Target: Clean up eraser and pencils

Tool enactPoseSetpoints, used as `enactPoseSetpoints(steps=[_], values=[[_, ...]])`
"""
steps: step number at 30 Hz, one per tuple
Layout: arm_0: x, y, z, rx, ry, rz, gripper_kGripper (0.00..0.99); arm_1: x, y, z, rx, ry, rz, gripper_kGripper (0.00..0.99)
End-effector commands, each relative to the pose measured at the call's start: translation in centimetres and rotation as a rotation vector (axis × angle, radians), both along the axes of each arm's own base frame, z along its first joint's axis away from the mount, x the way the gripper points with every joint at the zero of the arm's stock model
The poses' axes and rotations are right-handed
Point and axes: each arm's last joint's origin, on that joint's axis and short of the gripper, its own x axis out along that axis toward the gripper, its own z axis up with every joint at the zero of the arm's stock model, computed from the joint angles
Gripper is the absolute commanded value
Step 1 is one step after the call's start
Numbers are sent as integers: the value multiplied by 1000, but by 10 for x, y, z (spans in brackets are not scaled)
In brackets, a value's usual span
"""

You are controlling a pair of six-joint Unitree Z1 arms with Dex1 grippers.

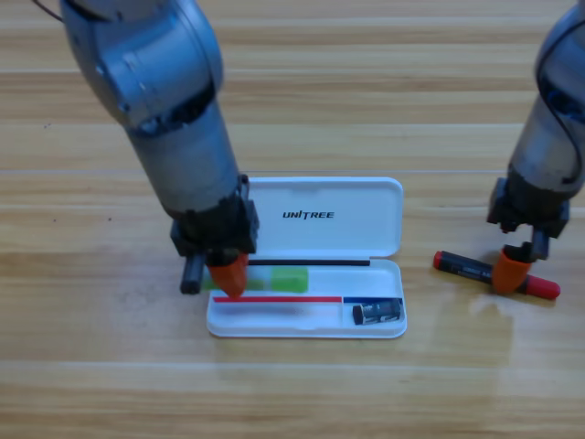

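Left end effector (227, 274): over left end of case (366, 197), orange tip down at the green pencil (279, 279). Jaw gap hidden from above; cannot tell whether gripping or released.

Green pencil: lengthwise at upper slot of case tray, cannot tell whether seated or held above it, left end under the end effector, green half to the right.

Eraser (377, 313): in small right compartment of tray, flat, apart from both arms.

Black pencil (468, 268): on counter (292, 393), right of case, well apart from it, slightly slanted, red ends showing.

Right end effector (512, 271): down on black pencil toward its right end, orange tip touching or just over it. Grip not visible; cannot tell.

Case: open, lid flat behind tray, on counter.

Risks, judged:
- Green pencil: if seated, lifting left arm with jaws still pinching likely to drag it back out or tip the tray.
- If left arm presses on tray edge: case liable to shift or flip.
- Off-centre hold on black pencil: likely to swing, droop or slip during carry.
- Both arms converging on case: collision risk unless left withdraws first.
- Black pencil entering slanted: may bridge the rim or land on eraser.
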Motion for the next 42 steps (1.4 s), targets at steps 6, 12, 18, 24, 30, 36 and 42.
enactPoseSetpoints(steps=[6, 12, 18, 24, 30, 36, 42], values=[[2, -22, -35, 49, 31, -6, 0, 20, 16, -55, -37, 100, 59, 499], [4, -29, -39, 48, 31, -6, 0, 19, 16, -57, -44, 122, 85, 0], [4, -35, -43, 48, 34, -5, 0, 16, 15, -37, -13, 91, 85, 0], [4, -38, -47, 54, 41, -2, 0, 9, 16, -15, 9, 72, 89, 0], [4, -38, -50, 63, 41, 18, 0, 0, 17, 0, 8, 67, 106, 0], [2, -36, -49, 67, 48, 27, 247, -17, 17, 26, 17, 47, 132, 0], [1, -35, -49, 71, 50, 33, 989, -33, 22, 47, 29, 30, 163, 0]])
